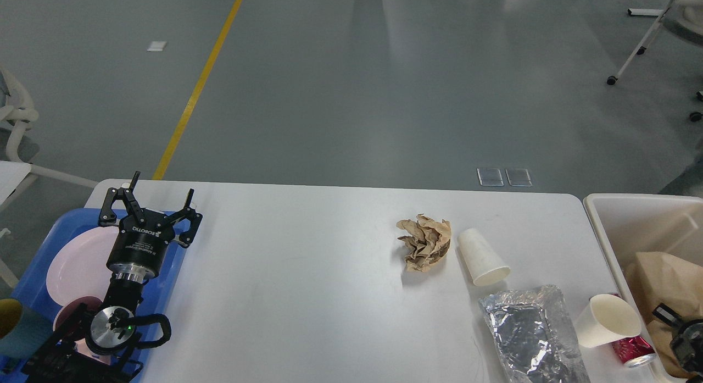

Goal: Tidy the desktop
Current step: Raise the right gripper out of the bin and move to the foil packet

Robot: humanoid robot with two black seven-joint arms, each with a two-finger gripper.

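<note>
The white desktop (307, 284) holds a crumpled brown paper ball (424, 242), a white paper cup (482, 256) lying on its side, a silver foil bag (527, 333), a second tipped paper cup (604, 320) and a red can (631, 351). My left gripper (162, 184) is open and empty, raised over the right edge of the blue tray (60, 221). My right gripper (678, 333) shows only partly, down inside the beige bin (597, 221), against a brown paper bag (659, 270). Its fingers cannot be told apart.
The blue tray holds a pink plate (77, 262), a small dark pink bowl (68, 311) and a teal cup (16, 333). The beige bin stands against the table's right end. Grey floor with a yellow line lies beyond the far edge.
</note>
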